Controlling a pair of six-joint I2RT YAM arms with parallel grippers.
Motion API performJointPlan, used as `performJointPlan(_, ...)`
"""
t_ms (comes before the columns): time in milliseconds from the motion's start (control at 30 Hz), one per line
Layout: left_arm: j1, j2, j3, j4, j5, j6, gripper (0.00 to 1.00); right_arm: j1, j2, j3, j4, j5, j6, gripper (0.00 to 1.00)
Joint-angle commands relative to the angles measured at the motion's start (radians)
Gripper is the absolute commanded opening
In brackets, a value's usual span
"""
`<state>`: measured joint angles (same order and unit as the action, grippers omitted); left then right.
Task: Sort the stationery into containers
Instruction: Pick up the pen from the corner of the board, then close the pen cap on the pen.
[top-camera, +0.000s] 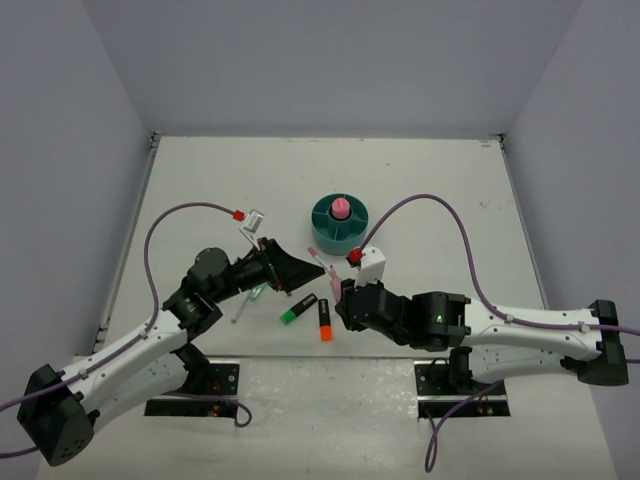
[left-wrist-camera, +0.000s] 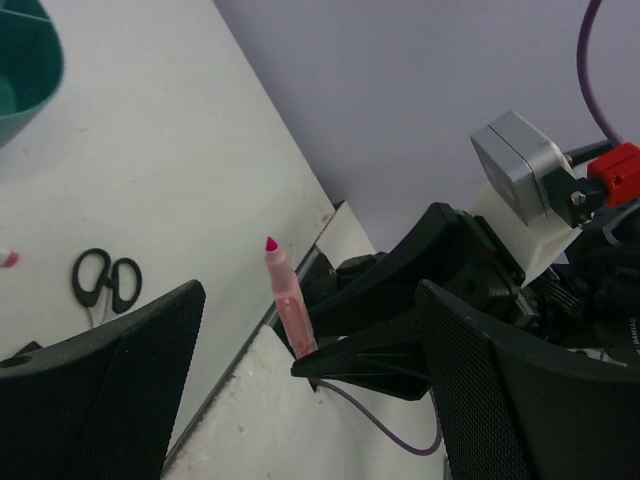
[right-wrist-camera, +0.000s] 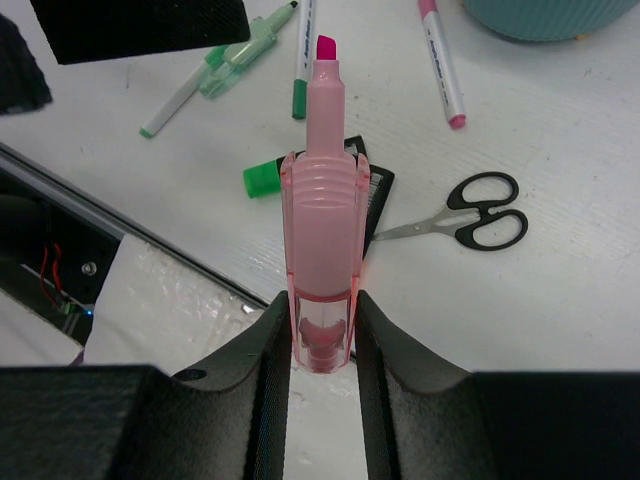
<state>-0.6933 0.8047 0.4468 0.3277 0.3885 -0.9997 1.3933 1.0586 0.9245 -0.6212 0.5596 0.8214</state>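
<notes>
My right gripper (right-wrist-camera: 320, 312) is shut on the rear end of a pink highlighter (right-wrist-camera: 325, 225), which is uncapped and held off the table with its tip pointing away. In the top view it hangs in front of the teal container (top-camera: 340, 225), whose central well holds a pink-capped glue stick (top-camera: 341, 208). My left gripper (left-wrist-camera: 312, 305) stands open, facing the right one. The pink highlighter (left-wrist-camera: 285, 300) sits just beyond the tips of its wide-spread fingers (left-wrist-camera: 110, 390) without touching them. On the table lie black-handled scissors (right-wrist-camera: 485, 215), a green highlighter (top-camera: 297, 309), an orange highlighter (top-camera: 325, 320) and thin pens (right-wrist-camera: 225, 65).
A pink-tipped pen (right-wrist-camera: 441, 62) lies close to the container (right-wrist-camera: 548, 16). The table's near edge, with a dark gap (right-wrist-camera: 60, 250) beside it, runs below the right gripper. Purple cables (top-camera: 190, 208) arc over both arms.
</notes>
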Motion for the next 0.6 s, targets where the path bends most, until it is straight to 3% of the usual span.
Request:
performJointPlan(0, -0.046, 0.045, 0.014, 0.193, -0.041, -0.033, 0.84, 0.004, -0.014, 0.022, 0.046, 0.023, -0.028, 0.0)
performJointPlan(133, -0.063, 0.088, 0.029, 0.16, -0.077, -0.036, 0.7, 0.004, -0.015, 0.03, 0.049, 0.016, -0.028, 0.0)
performJointPlan(433, -0.108, 0.171, 0.053, 0.198, -0.09, -0.046, 0.62, 0.004, -0.022, 0.04, 0.101, 0.011, -0.065, 0.0)
performJointPlan(567, -0.114, 0.171, 0.053, 0.206, -0.097, -0.052, 0.38, 0.004, -0.016, 0.043, 0.112, 0.004, -0.073, 0.0)
